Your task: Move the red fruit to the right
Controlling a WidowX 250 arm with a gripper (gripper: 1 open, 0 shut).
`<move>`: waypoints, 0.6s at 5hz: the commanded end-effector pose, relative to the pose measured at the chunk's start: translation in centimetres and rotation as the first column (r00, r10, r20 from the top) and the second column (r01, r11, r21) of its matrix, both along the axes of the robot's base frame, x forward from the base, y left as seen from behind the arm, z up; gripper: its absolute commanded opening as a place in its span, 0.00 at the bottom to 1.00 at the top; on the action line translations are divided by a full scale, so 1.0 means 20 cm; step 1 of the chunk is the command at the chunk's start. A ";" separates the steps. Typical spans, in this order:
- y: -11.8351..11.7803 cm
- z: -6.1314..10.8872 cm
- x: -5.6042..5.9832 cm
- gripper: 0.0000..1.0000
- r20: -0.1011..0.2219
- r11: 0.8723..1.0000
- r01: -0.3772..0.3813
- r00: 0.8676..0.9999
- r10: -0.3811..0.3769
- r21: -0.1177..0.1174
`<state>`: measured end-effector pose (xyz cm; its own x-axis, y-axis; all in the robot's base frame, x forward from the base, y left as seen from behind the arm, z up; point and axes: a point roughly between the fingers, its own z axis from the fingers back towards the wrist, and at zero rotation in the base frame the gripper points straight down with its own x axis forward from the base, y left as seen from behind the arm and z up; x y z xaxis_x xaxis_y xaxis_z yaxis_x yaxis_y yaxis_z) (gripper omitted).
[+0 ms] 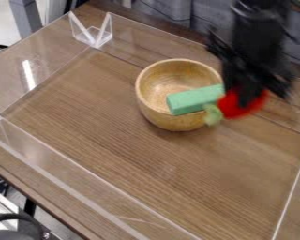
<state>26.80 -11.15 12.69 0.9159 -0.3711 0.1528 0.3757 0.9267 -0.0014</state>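
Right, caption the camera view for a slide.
The pincer holds the red fruit beside the wooden bowl and green block.

Bright red is shown by the fruit (235, 112), light green by its leafy tuft (213, 115), and mint green by the block (191, 100); brown wood grain is displayed across the counter (115, 127).
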 end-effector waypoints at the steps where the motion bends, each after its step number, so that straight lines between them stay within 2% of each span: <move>1: -0.06 -0.06 -0.02 0.00 -0.001 0.998 -0.051 0.999 0.051 -0.034; 2: -0.08 -0.15 -0.06 0.00 -0.024 0.997 -0.065 0.998 0.064 -0.044; 3: -0.04 -0.22 -0.05 0.00 -0.040 0.995 -0.085 0.996 0.083 -0.050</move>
<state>25.34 -11.97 7.64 0.9509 -0.2922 0.1018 0.2990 0.9524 -0.0598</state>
